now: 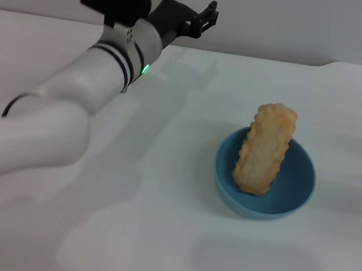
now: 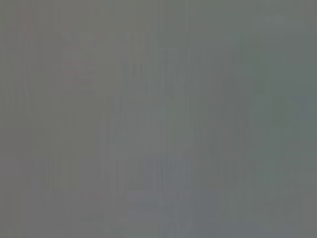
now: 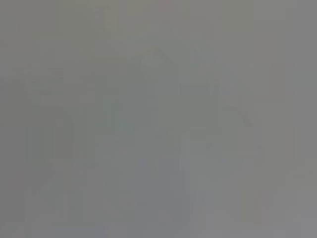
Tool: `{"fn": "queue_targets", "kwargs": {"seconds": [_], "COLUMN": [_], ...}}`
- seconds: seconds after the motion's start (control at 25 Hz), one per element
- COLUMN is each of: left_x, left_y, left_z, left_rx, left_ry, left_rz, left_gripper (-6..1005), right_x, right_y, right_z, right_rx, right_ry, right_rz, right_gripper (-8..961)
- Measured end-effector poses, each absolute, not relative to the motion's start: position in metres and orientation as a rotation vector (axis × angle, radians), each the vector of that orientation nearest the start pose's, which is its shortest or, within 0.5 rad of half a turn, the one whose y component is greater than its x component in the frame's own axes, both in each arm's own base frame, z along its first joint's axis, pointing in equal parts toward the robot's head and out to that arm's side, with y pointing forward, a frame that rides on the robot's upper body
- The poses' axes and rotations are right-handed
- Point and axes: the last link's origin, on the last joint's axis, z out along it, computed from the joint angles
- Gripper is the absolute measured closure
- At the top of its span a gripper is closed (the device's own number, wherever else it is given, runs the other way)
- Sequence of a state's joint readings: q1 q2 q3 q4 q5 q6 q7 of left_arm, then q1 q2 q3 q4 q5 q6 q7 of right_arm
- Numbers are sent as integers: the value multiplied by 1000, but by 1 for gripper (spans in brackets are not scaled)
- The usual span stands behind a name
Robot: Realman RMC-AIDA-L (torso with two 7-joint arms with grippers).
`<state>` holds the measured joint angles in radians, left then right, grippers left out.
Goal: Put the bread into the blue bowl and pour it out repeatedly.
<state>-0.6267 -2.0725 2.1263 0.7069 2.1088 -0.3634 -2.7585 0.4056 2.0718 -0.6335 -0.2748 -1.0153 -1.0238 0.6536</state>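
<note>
The bread (image 1: 266, 148) stands on end inside the blue bowl (image 1: 291, 199), leaning against the far rim with its plain tan side facing me. The bowl rests on the white table at the right of centre in the head view. My left gripper (image 1: 205, 16) is raised at the upper left, well away from the bowl and up to its left, its black fingers pointing right with nothing in them. The right gripper is out of view. Both wrist views show only flat grey.
The white table (image 1: 125, 233) spreads all around the bowl. Its far edge meets a grey wall (image 1: 296, 24) along the top. My left arm (image 1: 53, 115) crosses the left side of the head view.
</note>
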Motion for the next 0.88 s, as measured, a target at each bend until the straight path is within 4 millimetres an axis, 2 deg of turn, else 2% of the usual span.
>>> {"fn": "queue_targets", "kwargs": {"seconds": [0.12,0.32,0.44,0.6,0.88], "left_x": [-195,-203,-208,-213,-211], "left_y": [409,388,379,377,373], "left_z": [-85,-92,-91,-92,-97], "left_rx": [-1912,-1899,-1869,-1867,-1894], "left_ry": [-626,-556,-557,-575,-568], "left_rz": [-565,-620,-654,-639,-638], "left_gripper": [235,234,234,234,234], "right_x": [372,376,376,378,379], "right_y": [339,335,333,327,326], "right_z": [37,27,25,21,19], "right_rx": [-1568,-1499,-1500,-1499,-1488], "right_ry": [700,688,676,693,727], "right_rz": [655,603,591,591,616], "right_gripper": [273,234,234,234,234]}}
